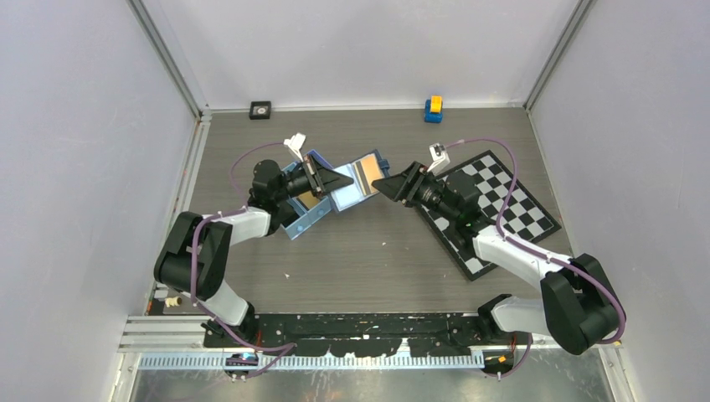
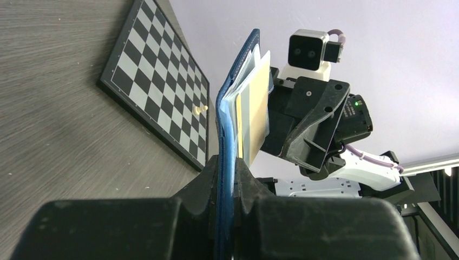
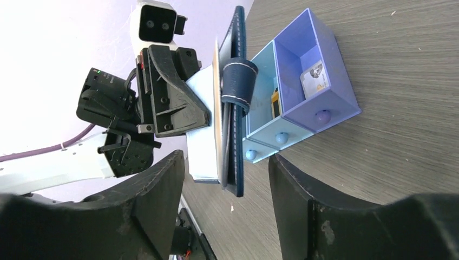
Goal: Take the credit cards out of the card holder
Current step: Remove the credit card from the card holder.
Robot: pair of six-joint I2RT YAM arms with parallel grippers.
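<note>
In mid-air, my left gripper point(image 2: 226, 174) pinches the upright navy card holder point(image 2: 225, 135), pale-gold credit cards point(image 2: 255, 103) showing, print unreadable to me, right gripper point(image 3: 227, 162) spread wide around it.

A robotics lab test cell: plain pale wall panels point(image 1: 75, 126) on aluminium frame posts point(image 1: 172, 63) enclose a grey wood-grain table point(image 1: 368, 251). Two black-and-white robot arms point(image 1: 519, 255) are bolted to a black base rail point(image 1: 368, 322). Props include a black-and-white chequered board point(image 1: 519, 201) behind the right gripper point(image 1: 381, 184) and a blue-and-yellow toy block point(image 1: 433, 109) beyond it.
</note>
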